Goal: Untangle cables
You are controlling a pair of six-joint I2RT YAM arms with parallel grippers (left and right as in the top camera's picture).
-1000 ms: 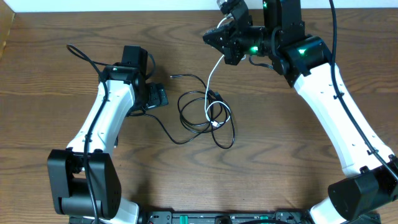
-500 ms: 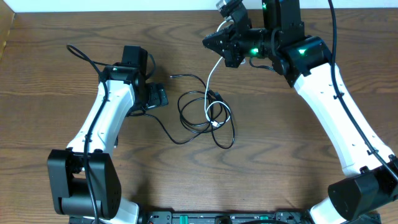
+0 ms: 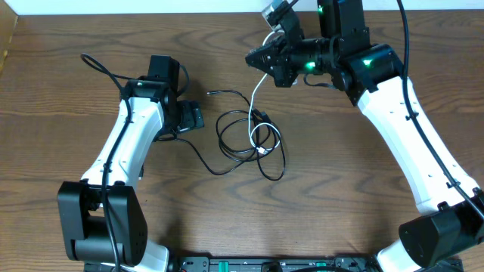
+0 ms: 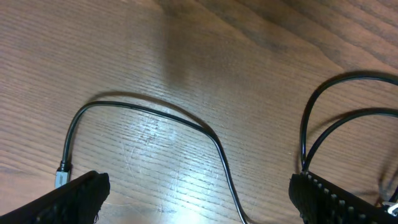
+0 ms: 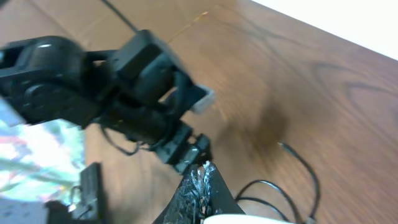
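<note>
The right claw (image 3: 267, 62) is raised above the far edge of the worktop (image 3: 340, 196). Its two fingers are pressed together on the upper end of the white cable (image 3: 255, 89). Its wrist view is blurred, but the tips show no gap there and something white lies right under them. From that grip the white cable hangs fairly straight down toward the middle of the worktop. It ends in a small loop that lies among the black cables (image 3: 227, 128). Holding it high like this looks meant to draw the white cord up and out of the coils while they lie on the wood.

The black cables rest in overlapping loops at the centre, crossing each other and the white loop in several places, so the tangle is not yet undone. One free end with a small plug (image 3: 209, 92) points away to the left rear, clear of the coils.

The left claw (image 3: 193, 118) is low over the worktop just left of the heap, with its fingers wide apart and holding nothing. Its wrist view shows a single black strand (image 4: 149, 113) curving across the wood between the two fingers. That placement suggests it is set to pin or pinch this strand. Doing so would anchor the black cords as the white one is pulled.
</note>
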